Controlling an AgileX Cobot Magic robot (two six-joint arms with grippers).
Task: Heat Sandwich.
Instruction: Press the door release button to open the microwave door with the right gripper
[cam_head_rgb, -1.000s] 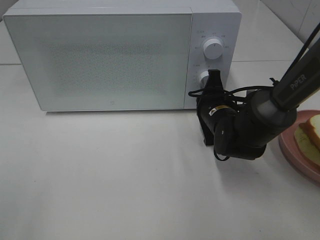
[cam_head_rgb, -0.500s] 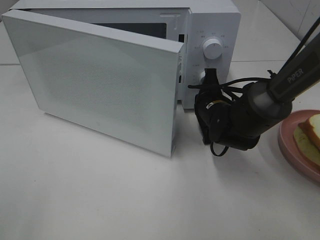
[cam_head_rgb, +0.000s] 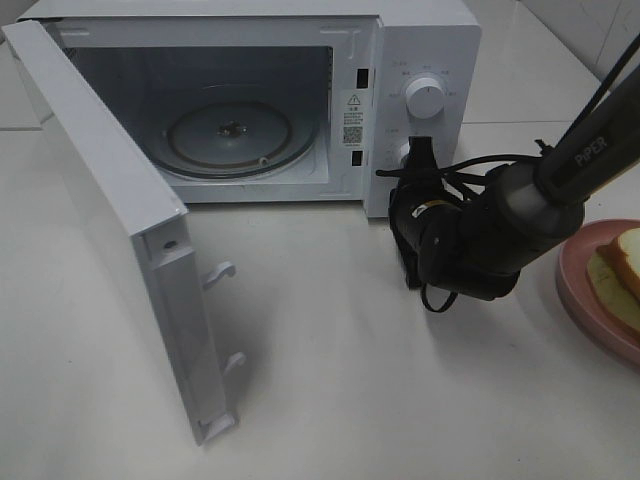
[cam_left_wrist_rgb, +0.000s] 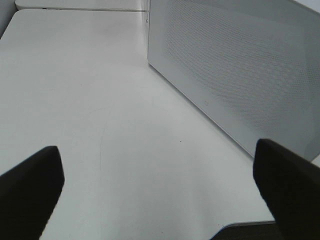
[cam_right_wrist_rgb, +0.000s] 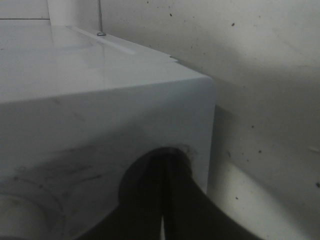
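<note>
Right fingers (cam_head_rgb: 418, 152) shut, empty, tips pressing microwave (cam_head_rgb: 430, 40) panel, likely door release as door (cam_head_rgb: 110, 220) gapes open; left fingers (cam_left_wrist_rgb: 30, 190) wide apart, empty; sandwich (cam_head_rgb: 628, 258) on plate (cam_head_rgb: 580, 290) behind right fingers

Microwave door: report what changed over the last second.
The microwave door swung from shut to wide open, leftward, exposing the glass turntable. Nothing was grasped or released. The right end effector stays shut at the control panel; sandwich and pink plate unmoved.

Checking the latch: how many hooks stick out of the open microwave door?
2: upper hook on the door edge's inner side, lower hook beneath it; none seems hidden.
</note>
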